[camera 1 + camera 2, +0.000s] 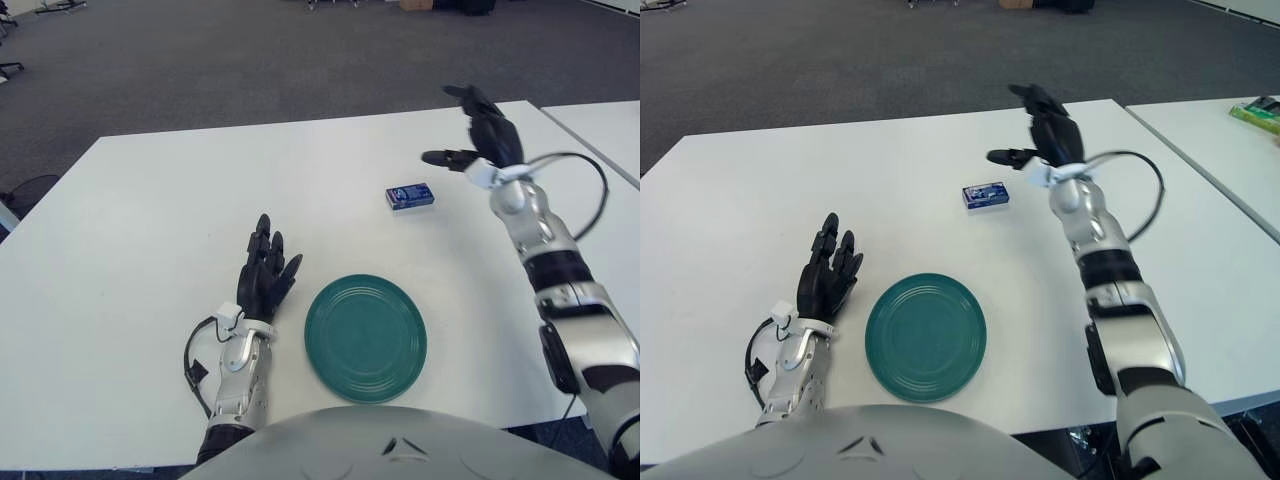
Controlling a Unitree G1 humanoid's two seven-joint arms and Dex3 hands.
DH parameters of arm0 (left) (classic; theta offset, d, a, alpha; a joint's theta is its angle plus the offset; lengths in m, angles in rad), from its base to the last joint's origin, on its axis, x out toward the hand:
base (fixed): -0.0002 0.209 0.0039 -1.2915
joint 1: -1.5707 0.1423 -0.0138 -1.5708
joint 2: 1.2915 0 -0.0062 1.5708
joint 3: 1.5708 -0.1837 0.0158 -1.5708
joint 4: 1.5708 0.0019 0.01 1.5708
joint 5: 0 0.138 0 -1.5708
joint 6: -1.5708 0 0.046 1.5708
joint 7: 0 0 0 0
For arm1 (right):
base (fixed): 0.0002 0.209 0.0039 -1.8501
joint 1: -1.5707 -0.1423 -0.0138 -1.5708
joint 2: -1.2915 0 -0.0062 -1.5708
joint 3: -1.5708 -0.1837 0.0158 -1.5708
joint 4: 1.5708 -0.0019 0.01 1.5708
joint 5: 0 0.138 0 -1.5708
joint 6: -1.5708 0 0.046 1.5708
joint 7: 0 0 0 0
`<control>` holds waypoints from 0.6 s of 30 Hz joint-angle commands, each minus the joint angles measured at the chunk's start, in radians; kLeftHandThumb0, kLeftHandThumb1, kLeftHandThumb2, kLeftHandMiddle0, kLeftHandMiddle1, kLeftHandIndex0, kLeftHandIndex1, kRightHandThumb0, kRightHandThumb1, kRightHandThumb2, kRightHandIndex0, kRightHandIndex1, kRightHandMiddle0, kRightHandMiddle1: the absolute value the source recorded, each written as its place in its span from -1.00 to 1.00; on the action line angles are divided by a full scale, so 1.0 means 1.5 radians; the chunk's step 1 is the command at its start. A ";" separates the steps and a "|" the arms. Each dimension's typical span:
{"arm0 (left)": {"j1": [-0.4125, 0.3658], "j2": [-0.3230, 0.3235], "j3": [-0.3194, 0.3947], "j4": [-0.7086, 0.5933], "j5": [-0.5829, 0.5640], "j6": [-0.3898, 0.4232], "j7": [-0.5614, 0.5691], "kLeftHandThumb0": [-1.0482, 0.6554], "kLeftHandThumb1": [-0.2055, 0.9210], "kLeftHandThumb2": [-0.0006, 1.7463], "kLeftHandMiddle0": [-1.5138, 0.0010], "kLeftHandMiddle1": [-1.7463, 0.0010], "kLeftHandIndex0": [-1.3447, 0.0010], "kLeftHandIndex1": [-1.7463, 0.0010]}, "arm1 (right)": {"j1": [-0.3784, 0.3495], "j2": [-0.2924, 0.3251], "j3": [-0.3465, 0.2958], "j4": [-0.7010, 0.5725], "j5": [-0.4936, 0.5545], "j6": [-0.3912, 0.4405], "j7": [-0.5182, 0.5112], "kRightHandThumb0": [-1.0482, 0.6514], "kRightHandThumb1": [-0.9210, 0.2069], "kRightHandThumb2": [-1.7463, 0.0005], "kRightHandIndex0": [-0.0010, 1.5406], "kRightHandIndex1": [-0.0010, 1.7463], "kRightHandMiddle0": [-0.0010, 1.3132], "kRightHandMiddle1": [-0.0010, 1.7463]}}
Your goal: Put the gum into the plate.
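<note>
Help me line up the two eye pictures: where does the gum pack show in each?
Left eye view: the gum pack lies right of centre on the white table, beyond the green plate, below and left of the raised right robot hand.
Right eye view: the gum pack sits near the picture's centre, left of that hand.
Shared landmark: the green plate, nearer the robot than the pack in both.

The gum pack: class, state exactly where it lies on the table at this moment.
The gum pack lies flat on the white table, beyond the green plate and apart from it. The raised, open right hand hovers to its right without touching.
</note>
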 commanded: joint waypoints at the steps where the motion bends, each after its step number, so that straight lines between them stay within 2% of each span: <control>1: 0.017 -0.038 -0.005 0.027 0.007 0.012 0.013 -0.78 0.95 -0.99 1.00 1.00 1.00 1.00 | -0.042 0.010 0.054 0.098 -0.045 -0.006 -0.013 -0.73 -1.00 0.83 -0.49 -0.94 -0.99 0.00; 4: 0.018 -0.036 -0.009 0.026 0.012 0.009 0.016 -0.80 0.96 -0.99 1.00 1.00 1.00 1.00 | -0.091 0.017 0.104 0.187 -0.081 -0.003 -0.013 -0.74 -1.00 0.76 -0.50 -0.96 -0.99 0.01; 7: 0.021 -0.033 -0.011 0.025 0.015 0.006 0.015 -0.81 0.96 -0.99 1.00 1.00 1.00 1.00 | -0.114 0.025 0.139 0.238 -0.102 0.000 -0.012 -0.76 -1.00 0.72 -0.52 -0.97 -1.00 0.01; 12: 0.024 -0.031 -0.011 0.020 0.013 0.008 0.011 -0.82 0.96 -0.99 1.00 1.00 1.00 1.00 | -0.133 0.039 0.178 0.293 -0.118 0.001 -0.012 -0.78 -1.00 0.68 -0.54 -0.99 -1.00 -0.04; 18: 0.024 -0.031 -0.011 0.014 0.016 0.013 0.016 -0.80 0.95 -0.99 1.00 1.00 1.00 1.00 | -0.130 0.051 0.216 0.328 -0.130 -0.004 -0.025 -0.76 -1.00 0.63 -0.54 -0.99 -1.00 -0.10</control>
